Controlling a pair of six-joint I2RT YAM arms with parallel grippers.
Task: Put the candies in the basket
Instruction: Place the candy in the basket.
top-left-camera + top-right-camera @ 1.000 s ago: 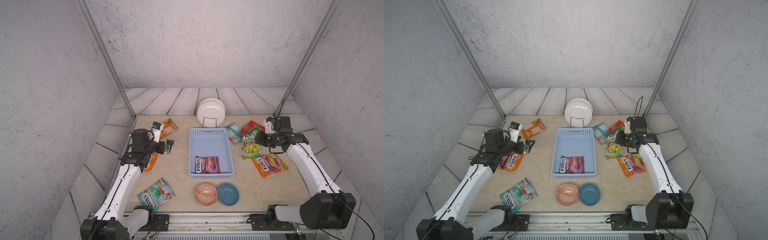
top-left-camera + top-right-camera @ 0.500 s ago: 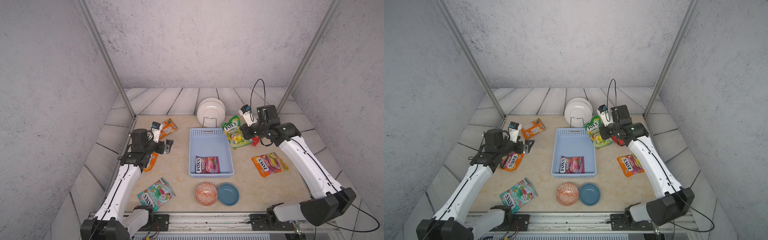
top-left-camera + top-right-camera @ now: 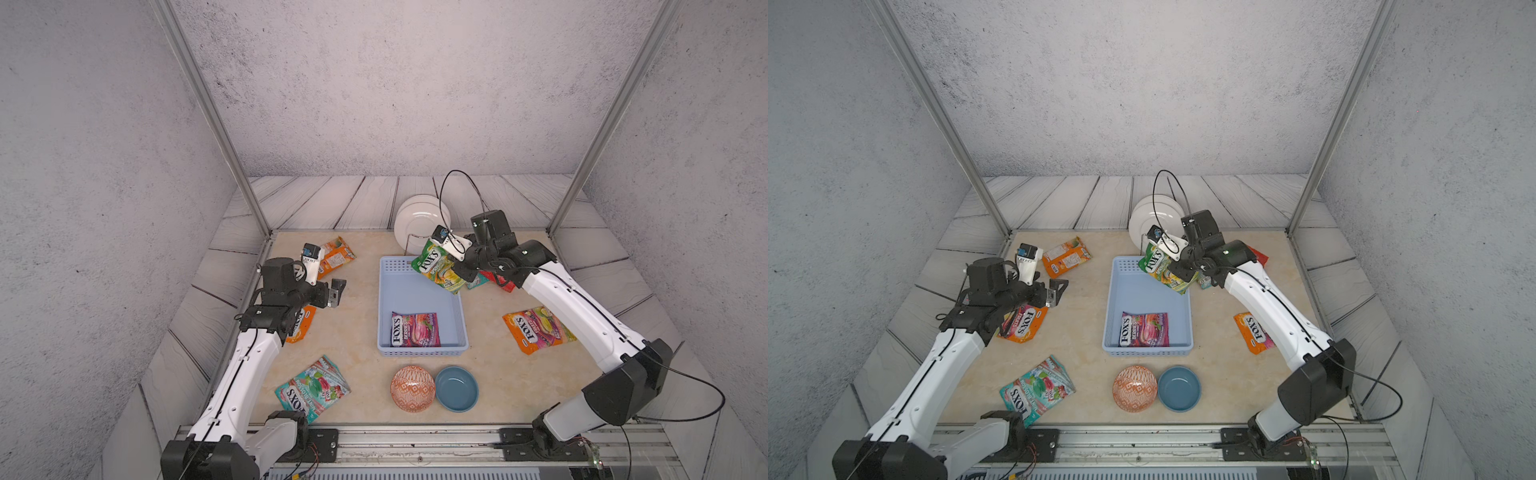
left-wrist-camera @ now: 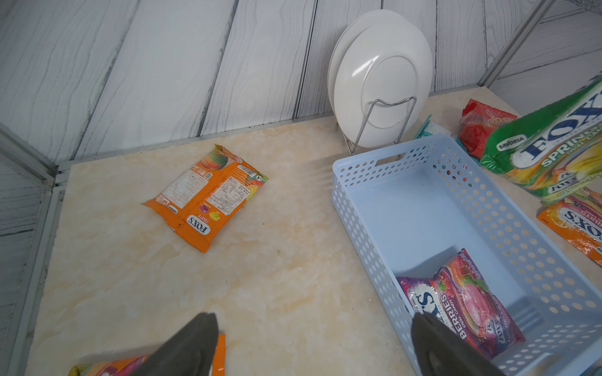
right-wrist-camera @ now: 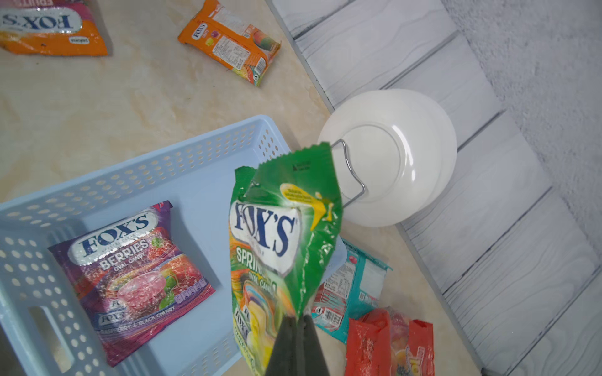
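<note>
Your right gripper (image 5: 297, 320) squeezes an edge of the green bag (image 5: 280, 234), which hangs above a far corner of the basket (image 3: 415, 297). 1 purple bag (image 3: 415, 330) lies inside. Next, bring the green bag over the middle and let go. Your left gripper (image 4: 311, 322) is wide apart, empty.

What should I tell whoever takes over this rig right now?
Right gripper: shut on green bag, held over the basket's far right corner.
Left gripper: open, empty, above the table.
Done: purple bag lies in basket.
Left: release green bag; then three orange bags, two teal bags, one red bag, all on the table.
</note>
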